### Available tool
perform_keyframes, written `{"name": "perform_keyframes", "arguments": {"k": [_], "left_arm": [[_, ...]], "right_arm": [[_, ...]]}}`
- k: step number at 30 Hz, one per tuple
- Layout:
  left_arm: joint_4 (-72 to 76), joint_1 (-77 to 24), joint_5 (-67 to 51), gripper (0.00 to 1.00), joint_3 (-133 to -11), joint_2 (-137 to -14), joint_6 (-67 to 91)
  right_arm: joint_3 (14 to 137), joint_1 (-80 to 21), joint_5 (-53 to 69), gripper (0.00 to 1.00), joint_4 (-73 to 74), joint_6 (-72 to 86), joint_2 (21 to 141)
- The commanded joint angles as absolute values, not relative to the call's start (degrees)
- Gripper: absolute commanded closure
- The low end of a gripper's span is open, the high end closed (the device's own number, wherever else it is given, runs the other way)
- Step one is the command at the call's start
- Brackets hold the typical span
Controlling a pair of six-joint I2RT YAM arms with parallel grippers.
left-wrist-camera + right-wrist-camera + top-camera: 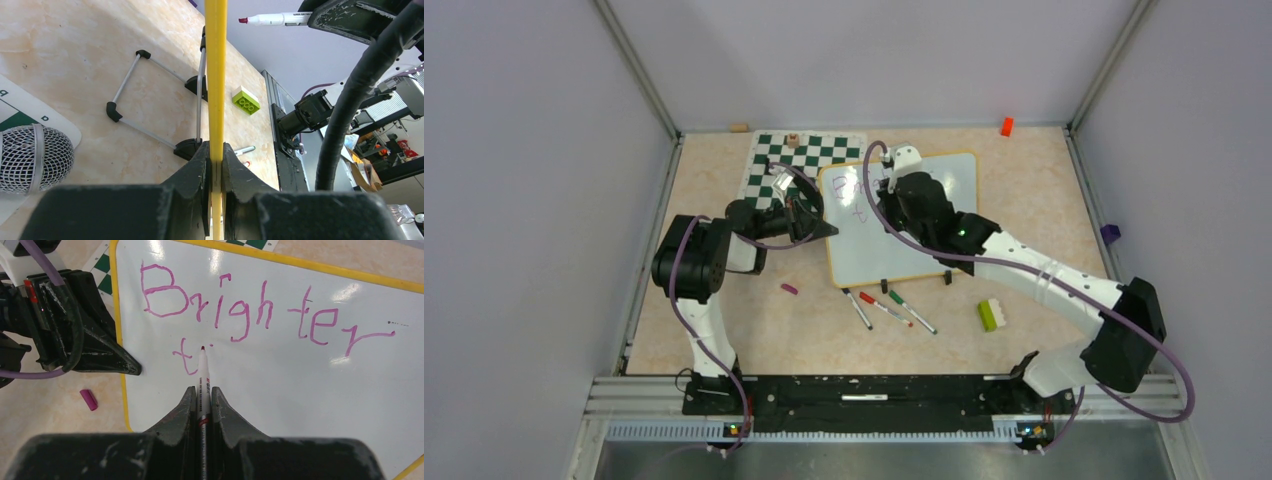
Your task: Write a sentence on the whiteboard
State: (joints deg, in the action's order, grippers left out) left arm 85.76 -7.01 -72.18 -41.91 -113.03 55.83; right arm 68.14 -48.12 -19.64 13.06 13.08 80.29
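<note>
The whiteboard (pixel 929 195) with a yellow rim stands propped up on the table; it fills the right wrist view (pixel 300 390). The sentence (pixel 250 310) in purple reads "Brighter" with a "t" (pixel 185 357) begun below. My right gripper (pixel 202 395) is shut on a white marker (pixel 203 375); its purple tip sits at the board just right of the "t". My left gripper (pixel 215 160) is shut on the board's yellow rim (pixel 216 75) at its left edge (pixel 824 228). The marker shows in the left wrist view (pixel 272 19).
A green-and-white chess mat (pixel 794 160) lies behind the board. Three markers (pixel 889 308) and a purple cap (pixel 789 288) lie in front of it. A green-and-white brick (pixel 992 314), an orange block (pixel 1006 126) and a microphone (pixel 30 157) are around.
</note>
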Motion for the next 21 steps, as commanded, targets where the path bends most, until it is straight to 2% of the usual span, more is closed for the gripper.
{"name": "perform_keyframes", "arguments": {"k": [1, 21], "left_arm": [[92.8, -6.7, -72.4, 1.00, -43.7, -112.7, 56.2], [92.8, -6.7, -72.5, 1.00, -43.7, -112.7, 56.3]], "right_arm": [[67.5, -47.6, -18.2, 1.00, 11.8, 12.7, 78.9], [67.7, -47.5, -21.8, 1.00, 12.4, 12.5, 84.0]]}}
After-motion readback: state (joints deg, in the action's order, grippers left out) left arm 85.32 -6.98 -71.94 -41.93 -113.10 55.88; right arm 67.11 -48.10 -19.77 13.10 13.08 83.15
